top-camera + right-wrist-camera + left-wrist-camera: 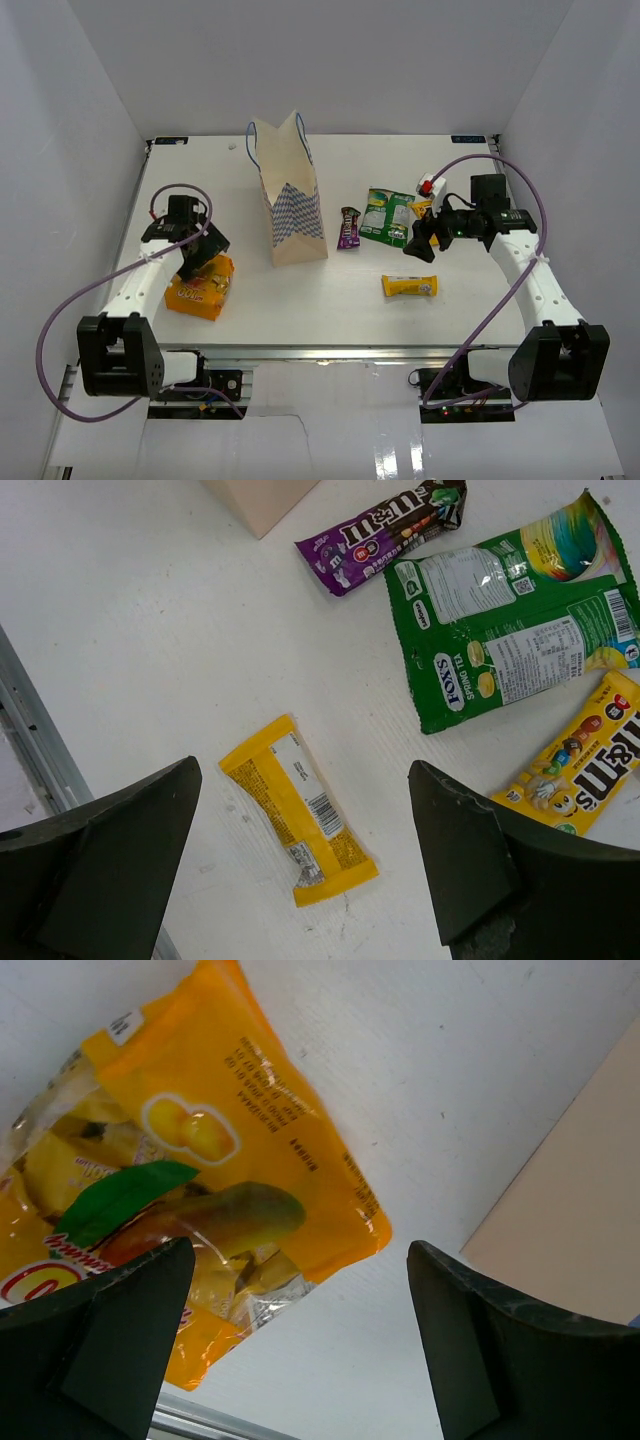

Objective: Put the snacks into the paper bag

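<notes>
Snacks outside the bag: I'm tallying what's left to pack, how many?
5: orange bag at left; purple bar, green pouch, yellow packet right of the paper bag; yellow bar nearer the camera. Bag's inside hidden.

Top cam high over near edge, facing far; wrist cams close over orange bag (pixel 230 1090), yellow bar (pixel 300 815), both shared.

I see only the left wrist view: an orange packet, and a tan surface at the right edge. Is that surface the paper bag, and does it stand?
Observer: Yes. The paper bag stands upright, to the right of the orange packet.
Operator: Where do the other snacks lie?
Observer: Right of the bag: a purple bar, a green pouch, a yellow bar.
Operator: And the right hand?
Observer: The right hand is open, empty, beside the green pouch.
</notes>
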Motion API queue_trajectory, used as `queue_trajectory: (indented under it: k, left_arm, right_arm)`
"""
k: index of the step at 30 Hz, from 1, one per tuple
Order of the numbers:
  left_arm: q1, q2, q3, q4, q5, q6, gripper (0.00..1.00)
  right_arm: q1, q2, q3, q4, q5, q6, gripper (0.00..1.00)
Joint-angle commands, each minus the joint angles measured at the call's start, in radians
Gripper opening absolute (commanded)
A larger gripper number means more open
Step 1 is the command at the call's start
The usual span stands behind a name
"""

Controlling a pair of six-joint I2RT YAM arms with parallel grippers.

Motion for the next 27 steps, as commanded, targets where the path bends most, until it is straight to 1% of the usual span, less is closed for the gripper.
queue_trajectory:
  k: [1,5,9,12,15,18,20,21,22,23,24,25,27]
  left_arm:
    - [-0.052,0.071,0.103,0.016,-0.052,0.025,0.98]
    - [-0.109,0.236,0.189,-0.012,-0.074,0.084,0.98]
    - [-0.132,0.331,0.203,-0.111,-0.184,0.04,0.98]
    - [-0.134,0.326,0.172,-0.129,-0.206,0.0,0.97]
    - [-0.137,0.307,0.145,-0.117,-0.216,-0.017,0.93]
    - [-0.137,0.344,0.138,-0.109,-0.219,-0.031,0.93]
    - [-0.137,0.397,0.135,-0.103,-0.221,-0.039,0.91]
    - [-0.137,0.417,0.135,-0.102,-0.21,-0.04,0.84]
    - [-0.137,0.421,0.134,-0.1,-0.209,-0.047,0.81]
    - [-0.135,0.422,0.131,-0.09,-0.209,-0.048,0.75]
    - [-0.137,0.421,0.129,-0.085,-0.209,-0.048,0.65]
    - [-0.137,0.416,0.132,-0.08,-0.21,-0.044,0.61]
    - [-0.135,0.411,0.14,-0.079,-0.215,-0.037,0.59]
  right_arm:
    - [-0.003,0.015,0.006,0.027,-0.042,-0.006,0.9]
    - [-0.004,0.027,0.0,0.036,-0.045,-0.006,0.91]
    - [-0.004,0.026,-0.011,0.042,-0.035,-0.011,0.91]
    - [-0.004,0.026,-0.02,0.042,-0.029,-0.017,0.92]
    - [-0.004,0.037,-0.031,0.042,-0.027,-0.023,0.92]
    - [-0.004,0.052,-0.025,0.046,-0.036,-0.019,0.92]
    - [-0.004,0.058,-0.015,0.051,-0.042,-0.016,0.93]
    - [-0.004,0.06,-0.006,0.051,-0.044,-0.016,0.92]
    - [-0.004,0.06,-0.003,0.051,-0.042,-0.016,0.92]
    - [-0.006,0.058,0.0,0.051,-0.041,-0.014,0.92]
    - [-0.004,0.058,0.0,0.053,-0.042,-0.016,0.93]
    - [-0.004,0.055,0.0,0.053,-0.041,-0.014,0.93]
    - [-0.004,0.052,-0.003,0.051,-0.042,-0.016,0.93]
